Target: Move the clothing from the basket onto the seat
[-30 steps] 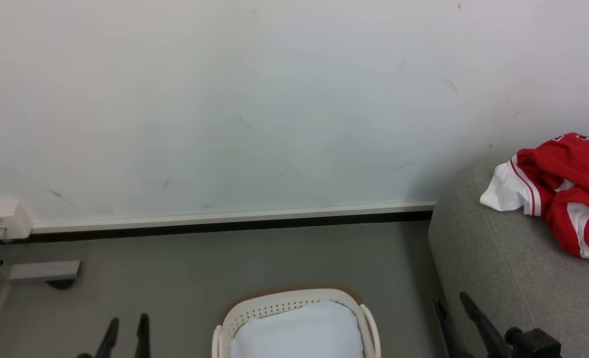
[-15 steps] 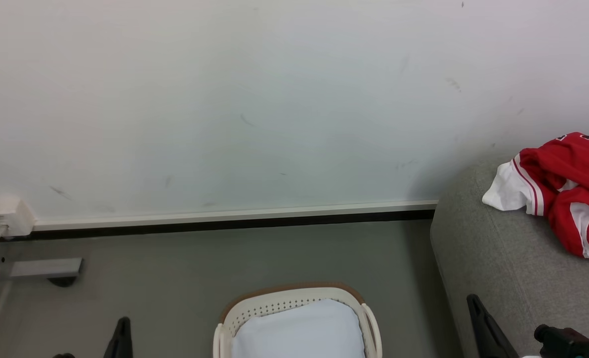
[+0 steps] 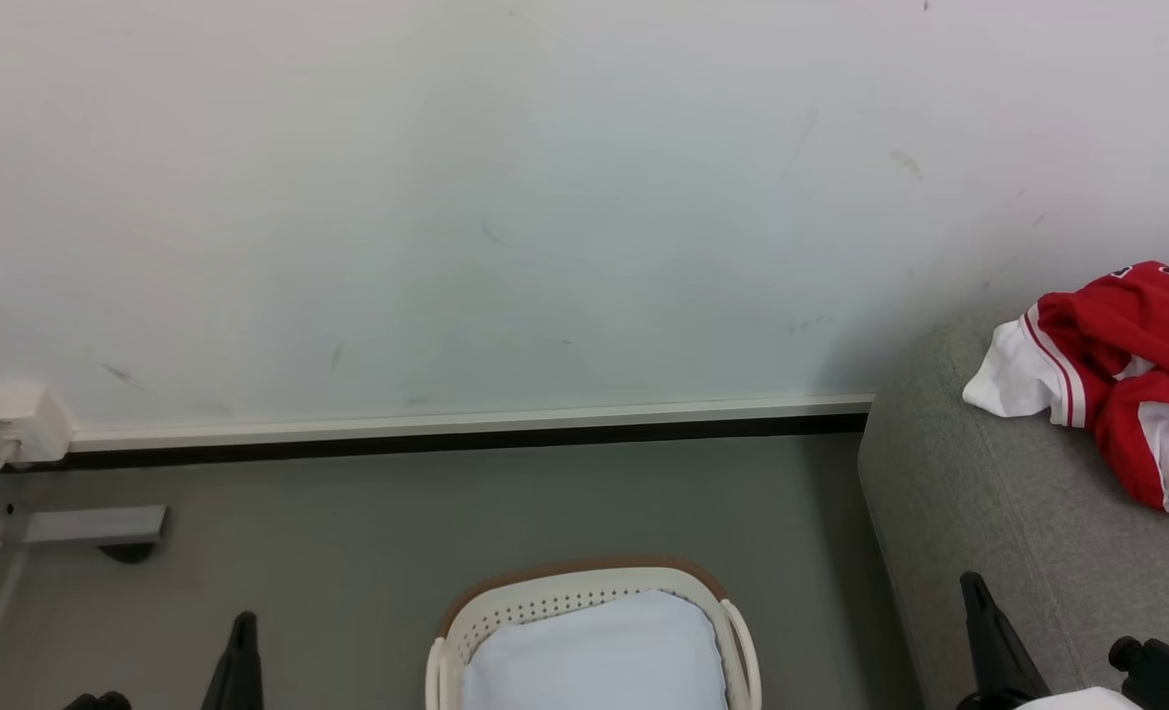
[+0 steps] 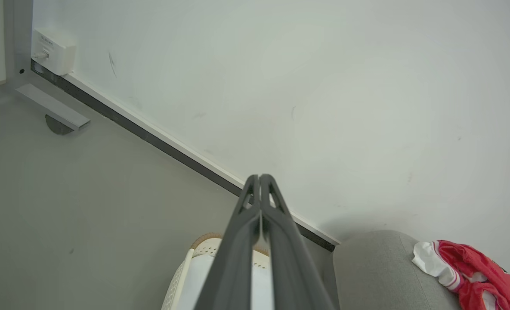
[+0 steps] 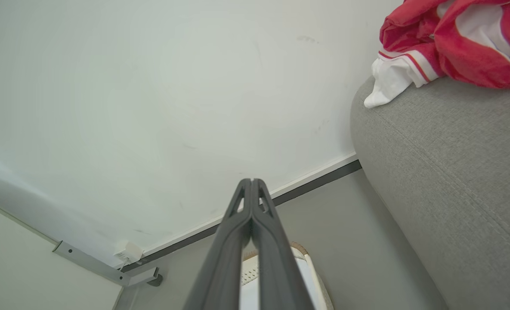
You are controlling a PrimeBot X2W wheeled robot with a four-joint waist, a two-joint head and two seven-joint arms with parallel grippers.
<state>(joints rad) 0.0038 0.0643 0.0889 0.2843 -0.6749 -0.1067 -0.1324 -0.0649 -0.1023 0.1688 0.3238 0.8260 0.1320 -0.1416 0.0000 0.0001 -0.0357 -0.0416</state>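
The clothing (image 3: pixel 1132 380), a crumpled red jersey with white trim, lies on the grey seat (image 3: pixel 998 493) at the right, also seen as clothing (image 4: pixel 474 275) and clothing (image 5: pixel 452 38) on the seat (image 5: pixel 444 172). The cream basket (image 3: pixel 584 606) stands on the floor at bottom centre with a plain pale blue-white cloth (image 3: pixel 594 656) in it. My left gripper (image 3: pixel 242 631) is at the lower left, shut and empty; its fingers press together (image 4: pixel 260 178). My right gripper (image 3: pixel 974 592) is at the lower right beside the seat's front, shut and empty (image 5: pixel 251 181).
A pale wall with a dark baseboard (image 3: pixel 446 444) runs behind the basket. A white wall box (image 3: pixel 12 424) and a grey metal bracket (image 3: pixel 91 528) sit at the left. Grey floor (image 3: pixel 397 523) lies open between wall and basket.
Both grippers went from open to shut with nothing in them. Both stayed at about the same height in the head view, and the right one moved rightward. The camera shifted slightly.
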